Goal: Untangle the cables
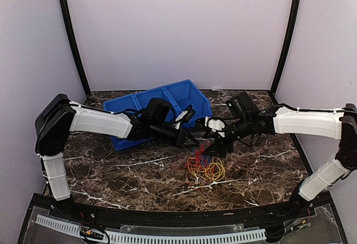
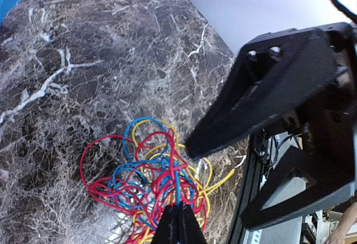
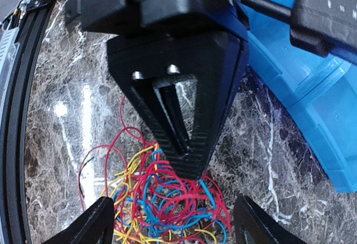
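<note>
Two grippers meet nose to nose just above the cables [image 1: 204, 167] at table centre. Left gripper [image 2: 178, 213]: jaws pressed together with no gap. Its own wrist view shows red and blue strands running straight into the closed tips, so it pinches strands of the bundle. The top view is too small to show that pinch; there it reads only as a black wedge at the heap's far edge.

Right gripper [image 3: 174, 202]: jaws spread wide, fingers [image 3: 97, 224] at both bottom corners of its wrist view, with the tangle lying below between them. It grips nothing.

The right wrist view gives the left gripper's wedge head-on, tip down onto the heap and covering the far part of the loops. The left wrist view gives the right gripper as a big black shape filling the right side, just beside the bundle and hiding the table edge behind it.

The cables are red, blue and yellow loops in one tangled heap on the dark marble tabletop [image 1: 111, 169].

Only the top view gives the layout. A blue bin [image 1: 162, 109] with dividers sits askew at the back, and the left arm crosses in front of it. A black rail [image 1: 167, 217] runs along the near edge. The right wrist view catches the bin at frame right, and the left wrist view shows only a blue corner of it.
</note>
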Robot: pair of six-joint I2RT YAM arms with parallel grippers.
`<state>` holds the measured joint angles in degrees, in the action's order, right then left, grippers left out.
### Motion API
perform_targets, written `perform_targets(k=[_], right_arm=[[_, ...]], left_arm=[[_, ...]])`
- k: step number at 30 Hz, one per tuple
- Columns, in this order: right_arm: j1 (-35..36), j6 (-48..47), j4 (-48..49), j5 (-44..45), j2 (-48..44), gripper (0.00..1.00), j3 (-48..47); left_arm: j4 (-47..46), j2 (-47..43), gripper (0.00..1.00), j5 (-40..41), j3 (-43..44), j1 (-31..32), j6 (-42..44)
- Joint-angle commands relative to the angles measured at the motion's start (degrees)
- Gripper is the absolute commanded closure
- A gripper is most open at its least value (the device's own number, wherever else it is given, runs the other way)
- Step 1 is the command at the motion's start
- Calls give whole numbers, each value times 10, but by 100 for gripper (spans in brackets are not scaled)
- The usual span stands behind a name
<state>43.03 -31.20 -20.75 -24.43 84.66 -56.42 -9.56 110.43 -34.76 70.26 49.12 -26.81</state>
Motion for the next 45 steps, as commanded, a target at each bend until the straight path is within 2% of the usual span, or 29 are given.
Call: perform_targets(k=[1,6,8,11,12,13,17,19,21,30,34,40,45], right_arm=[[-9,51,106,-36,17,26,23],[-10,87,159,-82,43,32,42],[-9,89,163,-100,54,45,45],[-12,85,162,-107,57,77,51],[-15,84,166,-108,55,85,57],[-17,84,169,-108,52,91,62],[-23,70,167,-112,44,100,76],[-26,64,165,-114,41,100,78],[-26,58,160,-118,42,100,77],[-27,48,148,-126,44,100,72],[-28,48,149,-129,43,100,72],[-28,47,148,-135,44,100,72],[-28,51,147,-137,45,100,70]], left_arm=[[-46,-57,100,2,-25,2,-31],[-46,-69,100,7,-35,2,-38],[-45,-72,100,10,-38,2,-40],[-40,-76,99,16,-44,2,-40],[-38,-77,99,18,-47,2,-35],[-36,-77,98,22,-53,3,-33],[-53,-77,96,20,-82,2,-29],[-69,-76,88,14,-93,3,-32],[-79,-73,87,10,-99,2,-31],[-101,-64,88,5,-97,3,-26],[-104,-58,74,1,-96,2,-20],[-109,-52,72,14,-97,2,-8],[-166,-47,71,-18,-112,8,16]])
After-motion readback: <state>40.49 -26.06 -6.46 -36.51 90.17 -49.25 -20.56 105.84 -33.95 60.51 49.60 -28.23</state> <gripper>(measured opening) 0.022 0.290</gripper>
